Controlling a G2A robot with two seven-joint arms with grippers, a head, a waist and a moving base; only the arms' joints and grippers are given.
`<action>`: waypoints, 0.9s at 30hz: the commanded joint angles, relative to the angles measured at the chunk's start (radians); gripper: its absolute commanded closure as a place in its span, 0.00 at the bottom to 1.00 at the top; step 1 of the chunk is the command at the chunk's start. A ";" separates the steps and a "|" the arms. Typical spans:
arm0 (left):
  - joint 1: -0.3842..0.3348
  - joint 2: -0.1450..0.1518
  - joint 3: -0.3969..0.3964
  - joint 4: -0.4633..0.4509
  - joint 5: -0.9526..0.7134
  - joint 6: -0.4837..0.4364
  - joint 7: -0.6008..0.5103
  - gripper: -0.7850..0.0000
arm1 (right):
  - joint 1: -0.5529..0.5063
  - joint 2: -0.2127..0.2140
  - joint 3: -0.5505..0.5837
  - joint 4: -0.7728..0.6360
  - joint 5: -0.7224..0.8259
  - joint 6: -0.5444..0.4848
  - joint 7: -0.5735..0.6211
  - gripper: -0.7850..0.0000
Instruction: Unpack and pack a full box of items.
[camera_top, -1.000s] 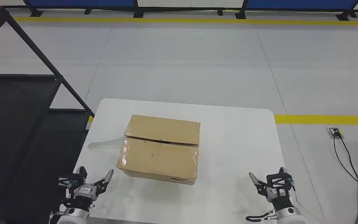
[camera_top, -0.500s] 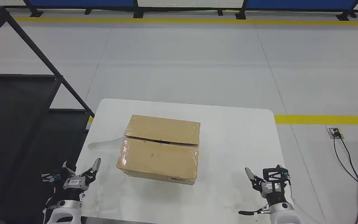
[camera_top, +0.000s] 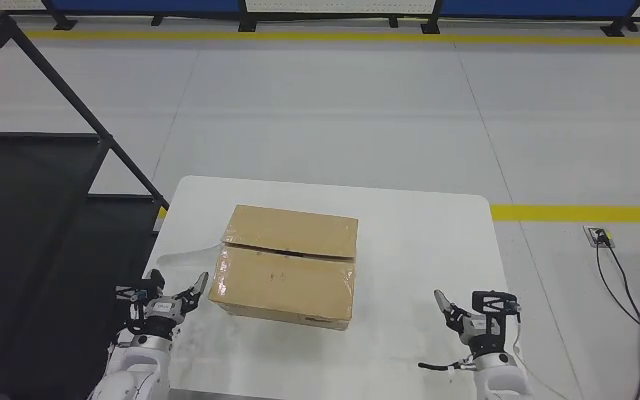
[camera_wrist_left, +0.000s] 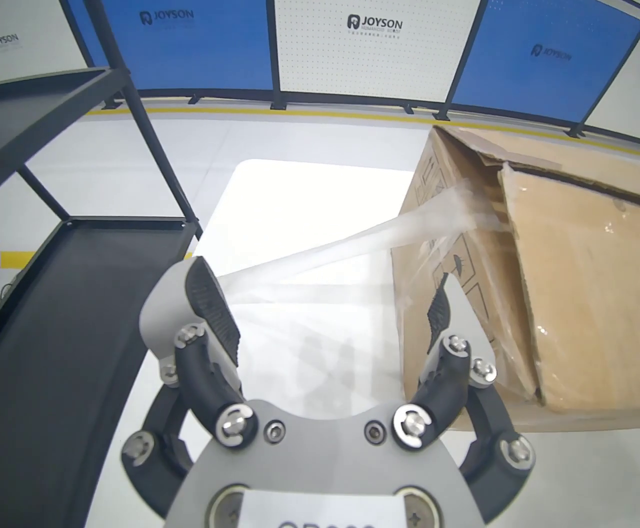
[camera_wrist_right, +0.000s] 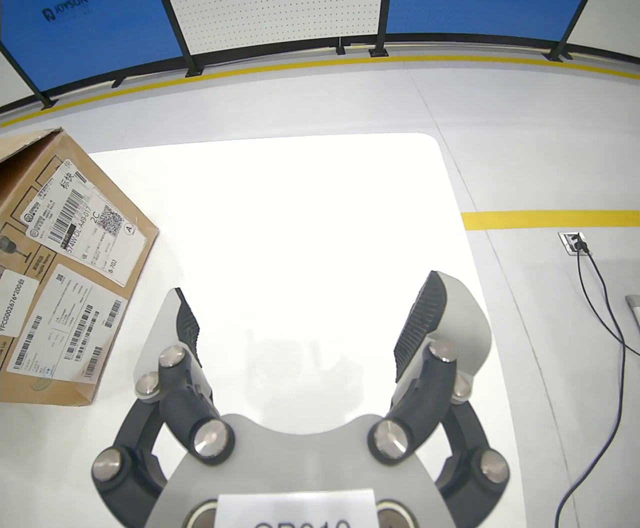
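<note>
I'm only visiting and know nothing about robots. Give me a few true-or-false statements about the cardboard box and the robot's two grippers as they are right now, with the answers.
1. The cardboard box stands on the white table with its top flaps folded over. True.
2. The right gripper is shut on a strip of tape. False: its fingers are open and hold nothing.
3. A strip of clear tape trails off the box's side. True.
4. The left gripper has clamped the box. False: its fingers are open, beside the box.
</note>
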 joint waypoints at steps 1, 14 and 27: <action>-0.013 -0.002 0.016 0.015 0.018 0.003 0.003 0.00 | -0.003 -0.001 0.004 0.001 0.005 0.001 -0.003 0.00; -0.044 -0.010 0.072 0.035 0.076 -0.004 0.006 0.00 | -0.004 -0.009 0.001 0.014 -0.004 -0.024 -0.002 0.00; -0.048 -0.019 0.115 0.010 0.105 -0.001 -0.007 0.00 | 0.022 -0.017 -0.009 0.035 -0.026 -0.037 0.015 0.00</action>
